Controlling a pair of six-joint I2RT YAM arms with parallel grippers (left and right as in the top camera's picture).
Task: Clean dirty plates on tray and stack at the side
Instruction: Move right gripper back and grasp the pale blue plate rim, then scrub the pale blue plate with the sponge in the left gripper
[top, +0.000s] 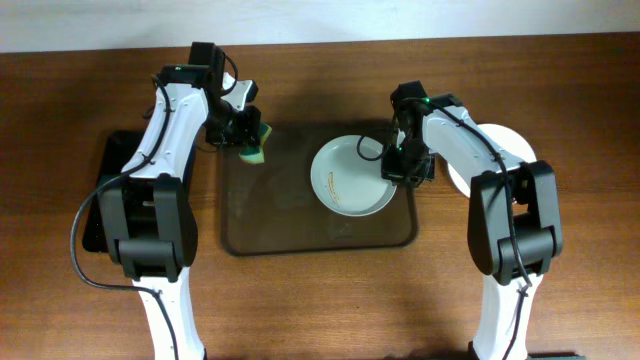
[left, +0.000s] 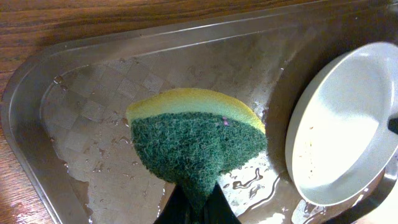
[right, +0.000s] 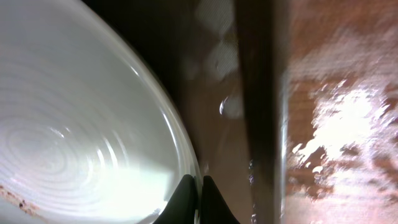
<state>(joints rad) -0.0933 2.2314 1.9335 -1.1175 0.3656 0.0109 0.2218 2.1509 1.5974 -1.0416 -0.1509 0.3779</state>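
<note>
Tray (top: 300, 225): dark brown, low rim, at the centre of the wooden surface (top: 320, 300). Its floor is wet, with droplets and small puddles visible in the left wrist view.

Plate (top: 345, 178): white, round, in the right half of the tray. A thin brownish-orange smear runs along the left part of its bowl. In the left wrist view the plate (left: 342, 124) appears tilted rather than lying flat. The right wrist view shows brownish specks near the lower left edge of the plate (right: 74, 124).

Right hand (top: 398, 168): at the plate's right edge. In its own view the right hand (right: 198, 196) has its fingers nearly together, at the plate's rim. The tray's rim and the wet surface lie just beyond.

Left hand (top: 248, 140): over the tray's upper left corner, well apart from the plate. It is closed on a sponge (top: 256, 143). In the wrist view the left hand (left: 194, 208) pinches the sponge (left: 193, 137) from below, with the green scouring face towards the camera and the yellow foam behind it. The sponge hangs above the wet tray floor.

Second plate (top: 508, 148): white, on the bare surface right of the tray, partly hidden by the right arm. Cannot tell whether it is one plate or several stacked.

Black tray (top: 105, 190): smaller, at the far left, under the left arm.
</note>
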